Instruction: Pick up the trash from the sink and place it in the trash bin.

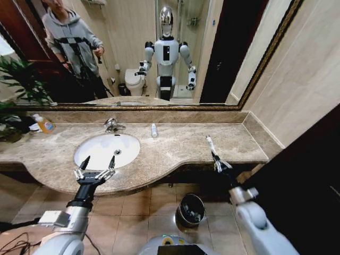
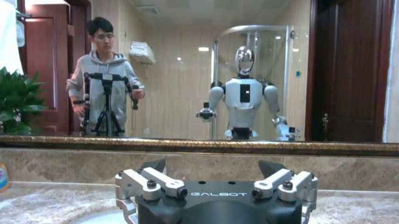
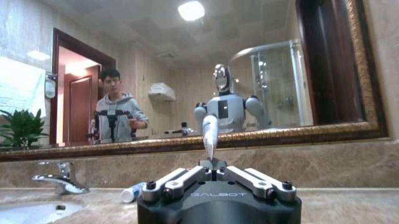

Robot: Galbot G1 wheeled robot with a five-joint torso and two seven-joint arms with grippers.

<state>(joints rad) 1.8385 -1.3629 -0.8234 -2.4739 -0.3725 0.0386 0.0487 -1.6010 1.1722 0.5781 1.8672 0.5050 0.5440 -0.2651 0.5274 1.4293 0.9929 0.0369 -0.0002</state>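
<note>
A: Why is the right gripper (image 1: pixel 213 155) raised above the counter, to the right of the sink (image 1: pixel 85 144)?

B: Its fingers are pinched together on a white tube (image 1: pixel 209 143), held by one end so it stands up clear of the marble. I'd judge that keeps it free for carrying to the trash bin (image 1: pixel 190 209), which sits on the floor below the counter, right of the sink.

A: And the left gripper (image 1: pixel 98 162)?

B: It hovers over the sink's front rim, fingers spread wide and empty.

A: Anything else left?

B: A small white bottle (image 1: pixel 154 130) lies behind the sink, right of the faucet (image 1: pixel 112 125).
</note>
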